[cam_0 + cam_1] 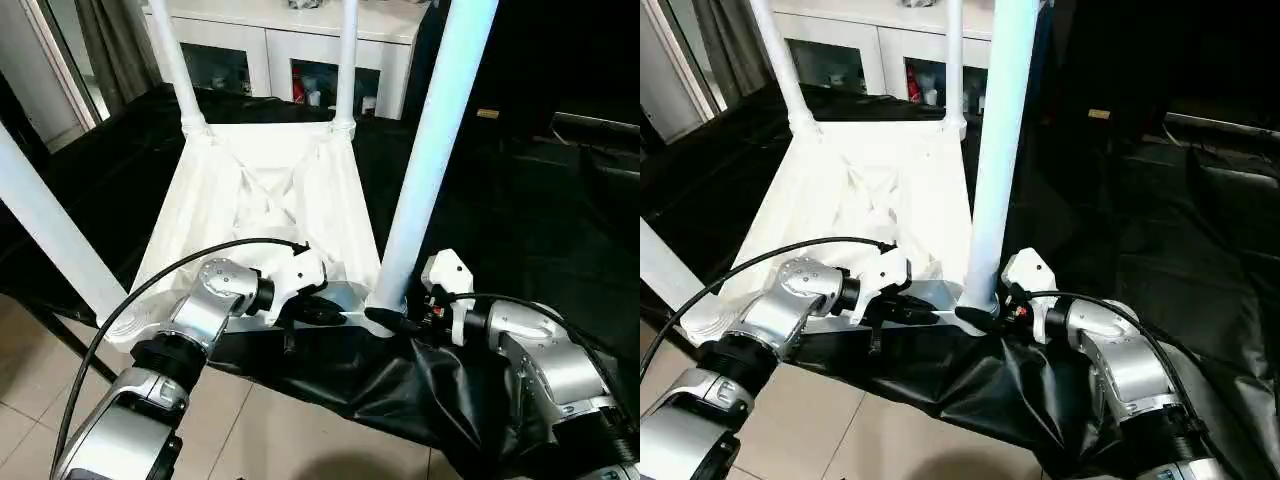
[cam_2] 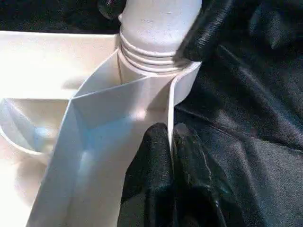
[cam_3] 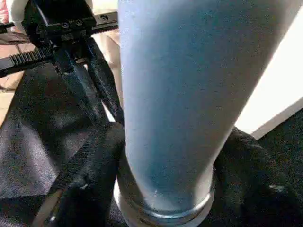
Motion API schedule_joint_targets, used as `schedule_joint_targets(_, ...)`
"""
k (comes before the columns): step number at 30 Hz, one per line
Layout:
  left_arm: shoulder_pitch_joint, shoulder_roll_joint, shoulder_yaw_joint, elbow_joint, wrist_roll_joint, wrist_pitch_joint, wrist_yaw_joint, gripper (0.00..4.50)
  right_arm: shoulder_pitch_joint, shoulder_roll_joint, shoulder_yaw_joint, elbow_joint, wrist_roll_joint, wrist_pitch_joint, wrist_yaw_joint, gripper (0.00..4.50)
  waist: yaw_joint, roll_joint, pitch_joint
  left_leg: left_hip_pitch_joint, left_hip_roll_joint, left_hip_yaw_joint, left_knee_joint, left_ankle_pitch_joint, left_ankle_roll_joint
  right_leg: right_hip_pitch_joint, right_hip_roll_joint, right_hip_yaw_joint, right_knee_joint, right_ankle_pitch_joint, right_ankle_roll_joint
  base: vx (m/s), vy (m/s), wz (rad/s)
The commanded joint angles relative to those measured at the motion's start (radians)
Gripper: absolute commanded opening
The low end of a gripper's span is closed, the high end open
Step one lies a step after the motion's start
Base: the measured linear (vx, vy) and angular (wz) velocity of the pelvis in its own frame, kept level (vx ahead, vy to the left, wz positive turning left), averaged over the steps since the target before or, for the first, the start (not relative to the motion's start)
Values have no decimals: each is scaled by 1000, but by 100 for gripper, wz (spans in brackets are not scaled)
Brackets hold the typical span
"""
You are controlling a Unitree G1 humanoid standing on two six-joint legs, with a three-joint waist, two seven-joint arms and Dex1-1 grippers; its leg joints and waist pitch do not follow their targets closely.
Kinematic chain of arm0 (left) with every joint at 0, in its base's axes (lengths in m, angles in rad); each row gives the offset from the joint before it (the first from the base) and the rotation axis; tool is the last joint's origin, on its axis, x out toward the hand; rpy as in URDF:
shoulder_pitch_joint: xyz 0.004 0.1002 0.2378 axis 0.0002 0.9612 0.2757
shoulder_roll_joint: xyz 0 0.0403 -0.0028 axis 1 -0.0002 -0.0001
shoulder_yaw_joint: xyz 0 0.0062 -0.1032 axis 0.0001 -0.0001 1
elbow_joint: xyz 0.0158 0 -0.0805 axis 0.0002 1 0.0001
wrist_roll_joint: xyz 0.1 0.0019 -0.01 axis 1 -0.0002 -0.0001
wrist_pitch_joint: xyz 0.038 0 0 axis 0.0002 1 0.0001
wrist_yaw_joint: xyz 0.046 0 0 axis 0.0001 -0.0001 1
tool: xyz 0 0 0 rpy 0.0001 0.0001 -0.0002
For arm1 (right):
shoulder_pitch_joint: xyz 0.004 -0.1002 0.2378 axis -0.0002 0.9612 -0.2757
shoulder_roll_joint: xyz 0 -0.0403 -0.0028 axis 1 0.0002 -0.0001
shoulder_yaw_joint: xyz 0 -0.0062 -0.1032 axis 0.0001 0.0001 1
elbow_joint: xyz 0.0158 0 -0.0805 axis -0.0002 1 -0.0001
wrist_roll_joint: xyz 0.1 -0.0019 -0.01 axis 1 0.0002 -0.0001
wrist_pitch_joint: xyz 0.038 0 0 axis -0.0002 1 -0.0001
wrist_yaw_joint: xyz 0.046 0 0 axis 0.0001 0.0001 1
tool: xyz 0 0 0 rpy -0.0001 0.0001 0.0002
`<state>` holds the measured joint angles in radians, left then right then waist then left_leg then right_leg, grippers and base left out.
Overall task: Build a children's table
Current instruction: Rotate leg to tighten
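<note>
Children's table [image 1: 270, 200] lying upside down on the black-draped table [image 1: 520, 230], legs pointing up.
Left gripper [image 2: 170, 142] is pinching the top's rim, fingers closed on it; right gripper [image 3: 165, 198] is straddling the near right leg [image 1: 430, 150] at its socket [image 2: 158, 56], fingers touching both sides.

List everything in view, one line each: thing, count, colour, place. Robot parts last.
table top: one, white, upside down on the black-draped table, ribbed underside up.
legs: four, white, standing up from the top's corner sockets.
black-draped table: one, black, under the children's table.
cabinet: one, white with glass doors, behind the table.
floor: pale tiles, below the table's near edge.
left gripper: one, black fingers pinched on the top's thin near rim.
right gripper: one, black fingers either side of the near-right leg's base.
</note>
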<state>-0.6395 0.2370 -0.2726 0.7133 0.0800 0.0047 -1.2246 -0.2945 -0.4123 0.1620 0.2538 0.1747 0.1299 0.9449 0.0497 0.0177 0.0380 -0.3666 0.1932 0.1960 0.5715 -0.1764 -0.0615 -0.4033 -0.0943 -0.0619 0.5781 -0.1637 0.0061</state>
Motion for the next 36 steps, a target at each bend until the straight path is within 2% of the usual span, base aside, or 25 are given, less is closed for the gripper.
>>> schedule_joint_targets(1,19,-24,44,-3,-77,0,7,0,2,-3,23,21,-18,-3,12,261,3,-35,-56,3,33,-11,-55,-189,103,45,-50,35,-65,-302,-196,0,0,0)
schedule_joint_targets(6,21,-20,45,-4,-76,4,7,0,7,0,26,25,-23,-11,7,249,3,-36,-55,3,32,-11,-55,-191,104,45,-49,34,-66,-315,-192,0,0,0)
schedule_joint_targets(10,14,-34,38,23,-50,7,59,0,26,38,10,47,-45,-18,-87,242,-1,-35,-54,3,31,-12,-57,-203,92,43,-49,33,-70,-348,-180,0,0,0)
schedule_joint_targets(11,-4,-58,37,56,-29,13,124,0,30,67,-1,65,-57,-17,-149,242,-5,-38,-53,2,31,-12,-57,-212,86,43,-48,33,-72,-365,-174,0,0,0)
schedule_joint_targets(13,-29,-93,38,101,-7,13,206,0,31,106,-13,88,-75,-15,-237,240,-8,-34,-50,9,29,-11,-58,-244,70,35,-46,33,-81,-408,-165,0,0,0)
schedule_joint_targets(14,-72,-146,41,162,17,28,322,0,29,164,-28,107,-93,1,-346,240,-11,-39,-51,6,28,-14,-60,-248,60,40,-48,31,-81,-430,-153,0,0,0)
schedule_joint_targets(15,-97,-177,45,194,25,46,385,0,24,203,-42,115,-99,19,-417,240,-12,-33,-50,13,27,-14,-59,-266,51,33,-46,32,-86,-452,-147,0,0,0)
schedule_joint_targets(16,-118,-201,51,220,30,62,442,0,18,237,-58,121,-98,39,-478,239,-16,-36,-47,13,25,-13,-60,-279,48,30,-45,32,-90,-466,-142,0,0,0)
schedule_joint_targets(17,-145,-233,54,251,36,78,504,0,5,278,-74,129,-108,62,-564,238,-18,-36,-48,15,23,-17,-62,-301,37,30,-45,30,-92,-501,-132,0,0,0)
schedule_joint_targets(18,-145,-233,54,251,36,78,504,0,5,278,-74,129,-108,62,-564,237,-20,-36,-50,15,24,-19,-63,-307,32,31,-46,29,-93,-512,-127,0,0,0)
schedule_joint_targets(19,-163,-254,56,272,41,88,545,0,-4,304,-84,134,-116,77,-621,237,-20,-39,-50,10,24,-21,-64,-309,36,37,-48,26,-96,-518,-115,0,0,0)
schedule_joint_targets(20,-183,-279,57,293,44,93,587,0,-18,335,-88,140,-121,89,-669,237,-20,-30,-49,16,22,-19,-61,-320,39,26,-46,28,-101,-529,-107,0,0,0)
schedule_joint_targets(21,-204,-306,54,318,49,98,628,0,-38,370,-85,149,-132,88,-714,237,-23,-33,-48,18,19,-20,-62,-337,38,25,-45,26,-107,-550,-100,0,0,0)
schedule_joint_targets(22,-212,-315,49,326,55,96,643,0,-48,377,-75,153,-141,80,-717,237,-23,-28,-51,18,19,-21,-62,-341,33,25,-46,25,-106,-552,-98,0,0,0)
schedule_joint_targets(24,-224,-322,40,347,73,77,660,0,-61,380,-59,159,-161,54,-709,237,-22,-33,-54,14,21,-21,-64,-333,39,29,-45,26,-105,-508,-94,0,0,0)
schedule_joint_targets(27,-234,-322,49,370,68,50,647,0,-61,387,-89,152,-141,46,-699,237,-20,-35,-55,9,21,-21,-64,-324,51,33,-45,27,-101,-477,-104,0,0,0)
schedule_joint_targets(28,-231,-303,51,365,63,29,604,0,-55,370,-108,130,-106,26,-649,237,-17,-28,-55,13,22,-20,-64,-323,55,31,-46,28,-101,-464,-110,0,0,0)
schedule_joint_targets(29,-228,-295,52,360,60,21,587,0,-52,362,-112,121,-90,19,-627,237,-18,-33,-55,9,23,-20,-64,-320,61,35,-46,28,-99,-447,-117,0,0,0)
schedule_joint_targets(30,-223,-287,51,352,55,7,558,0,-49,350,-114,109,-76,8,-602,272,-16,-34,-56,6,23,-20,-64,-314,68,38,-47,27,-97,-436,-120,0,0,0)
schedule_joint_targets(33,-211,-254,43,338,39,-26,460,0,-44,306,-130,76,-43,14,-530,292,-15,-34,-57,0,24,-20,-64,-285,80,43,-47,27,-91,-401,-133,0,0,0)
schedule_joint_targets(35,-200,-232,38,323,34,-30,412,0,-39,268,-123,66,-31,22,-466,318,-12,-35,-58,4,26,-18,-62,-271,86,44,-48,28,-88,-371,-149,0,0,0)
schedule_joint_targets(36,-181,-194,32,299,20,-22,322,0,-27,193,-102,47,-37,29,-370,325,-10,-36,-58,2,28,-19,-62,-262,90,46,-49,28,-85,-353,-162,0,0,0)
